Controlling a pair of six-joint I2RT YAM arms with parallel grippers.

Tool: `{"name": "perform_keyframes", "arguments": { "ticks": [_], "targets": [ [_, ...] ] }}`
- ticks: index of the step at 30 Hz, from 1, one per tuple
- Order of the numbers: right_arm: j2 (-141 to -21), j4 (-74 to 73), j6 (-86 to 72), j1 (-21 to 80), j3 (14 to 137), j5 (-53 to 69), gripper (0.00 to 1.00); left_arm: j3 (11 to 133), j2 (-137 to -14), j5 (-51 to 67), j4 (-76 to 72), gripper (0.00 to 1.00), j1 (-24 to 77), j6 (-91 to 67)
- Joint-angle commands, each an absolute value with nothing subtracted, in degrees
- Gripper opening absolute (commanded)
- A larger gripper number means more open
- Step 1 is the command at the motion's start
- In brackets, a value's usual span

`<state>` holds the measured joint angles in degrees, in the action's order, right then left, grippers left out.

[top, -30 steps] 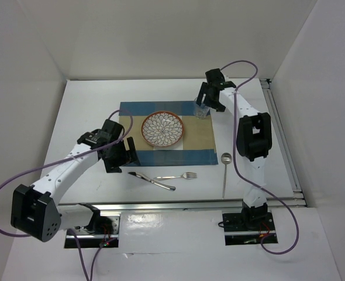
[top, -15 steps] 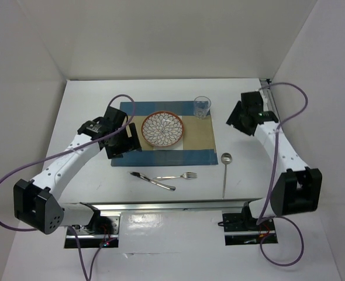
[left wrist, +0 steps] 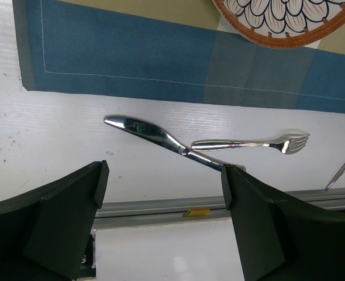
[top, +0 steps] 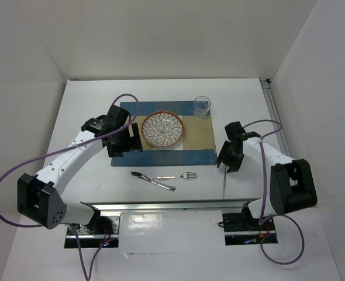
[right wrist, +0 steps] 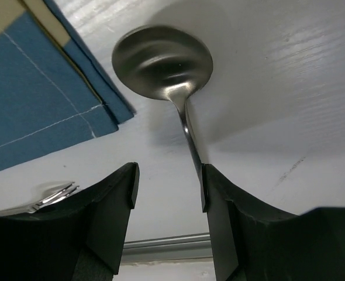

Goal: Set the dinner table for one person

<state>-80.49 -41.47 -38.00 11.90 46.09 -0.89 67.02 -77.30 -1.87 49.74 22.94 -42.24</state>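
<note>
- Top external: the dinner table (top: pixel 90 99) carries a striped placemat (top: pixel 161 157) at its middle, with a patterned plate (top: pixel 163 129) on the mat and a glass (top: pixel 202 107) at the mat's far right corner, where a drink normally sits.
- The knife (top: pixel 152 180) and fork (top: pixel 175 175) lie crossed on the bare tabletop just near of the mat, so by my reckoning they are not yet set beside the plate.
- The left gripper (top: pixel 124 140) hovers over the mat's left edge, beside the plate. The right gripper (top: pixel 228 159) is low over the spoon (top: pixel 224 186) off the mat's near right corner, and only the spoon's handle shows.
- Left wrist: the left gripper (left wrist: pixel 165 175) has its jaws spread wide and holds nothing. The knife (left wrist: pixel 155 136) and fork (left wrist: pixel 248 143) lie below it, touching where their handles cross, near of the placemat (left wrist: pixel 131 64). The view suggests this arm is placed to go for the cutlery.
- Right wrist: the right gripper (right wrist: pixel 168 181) is parted with nothing clamped. Its jaws straddle the handle of the spoon (right wrist: pixel 164 61), which runs just beside one finger. The bowl lies on the table close to the corner of the placemat (right wrist: pixel 32 99). Taking the narrow handle rather than the bowl likely gives the firmer pinch.
</note>
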Motion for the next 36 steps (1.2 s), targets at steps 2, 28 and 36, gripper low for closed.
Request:
{"name": "perform_keyframes", "arguments": {
  "ticks": [2, 28, 36],
  "targets": [
    [-83.0, -41.5, -41.3, 14.0, 45.2, -0.4, 0.57, 69.2, -78.0, -2.2, 50.7, 0.97, 23.1, -40.6],
    [-86.3, -46.1, -34.4, 24.3, 64.8, -11.3, 0.0, 74.4, -80.8, -3.0, 52.5, 0.95, 23.1, -38.8],
    [-106.2, -43.2, -25.2, 25.8, 82.1, -7.8, 0.0, 73.9, -79.4, -3.6, 53.0, 0.94, 23.1, -38.9]
  ]
}}
